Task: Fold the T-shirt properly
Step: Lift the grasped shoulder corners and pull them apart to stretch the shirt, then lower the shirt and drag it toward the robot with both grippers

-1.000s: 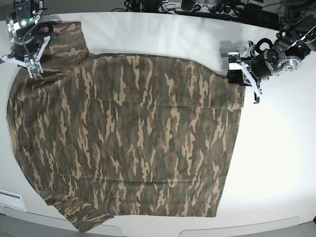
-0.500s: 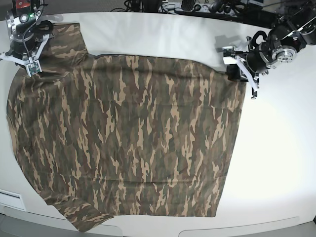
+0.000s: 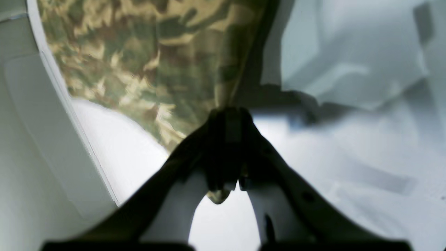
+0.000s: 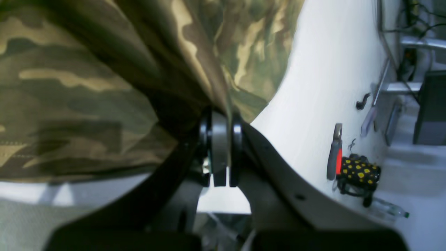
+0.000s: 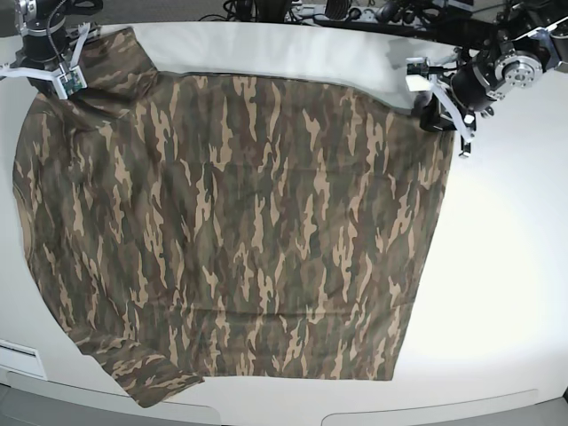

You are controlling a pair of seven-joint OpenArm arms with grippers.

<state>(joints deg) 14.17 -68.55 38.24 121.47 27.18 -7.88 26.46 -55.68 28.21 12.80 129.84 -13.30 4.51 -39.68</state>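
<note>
T-shirt (image 5: 231, 231) partly lifted off white bench (image 5: 497, 266), camo print up. Left gripper (image 3: 228, 120) fingers clamped on its hem corner, base view's right. Right gripper (image 4: 220, 120) fingers clamped on cloth by the sleeve, base view's top left.

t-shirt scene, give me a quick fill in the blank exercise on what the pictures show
1. The T-shirt has a ____ print.
2. The left gripper is shut on the shirt's ____.
3. The right gripper is ____ on the cloth.
4. The shirt is partly lifted off a ____ table.

Missing words: camouflage; edge; shut; white
</note>
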